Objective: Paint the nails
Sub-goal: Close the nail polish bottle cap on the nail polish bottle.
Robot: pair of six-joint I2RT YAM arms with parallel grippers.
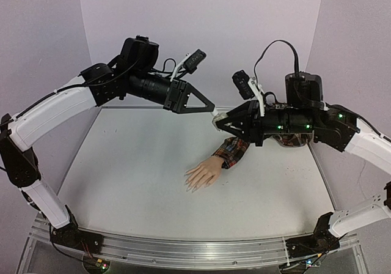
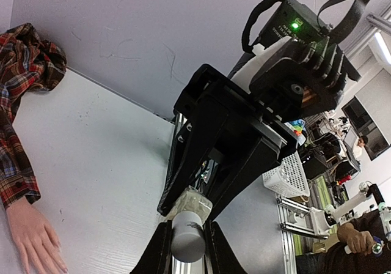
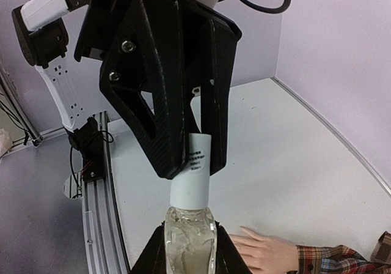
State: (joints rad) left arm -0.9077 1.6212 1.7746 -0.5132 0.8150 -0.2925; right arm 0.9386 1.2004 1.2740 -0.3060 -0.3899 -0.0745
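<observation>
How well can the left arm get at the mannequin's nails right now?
Probably not yet: the left gripper is shut on the white cap of the bottle that the right gripper holds. Below, nothing covers the nails.

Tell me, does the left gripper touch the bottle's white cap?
Touching. In the right wrist view the left gripper is closed on the white cap, a finger pressing each side.

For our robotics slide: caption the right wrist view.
Right claw holds a clear bottle, left claw grips its white cap, mannequin hand lying below.
</observation>
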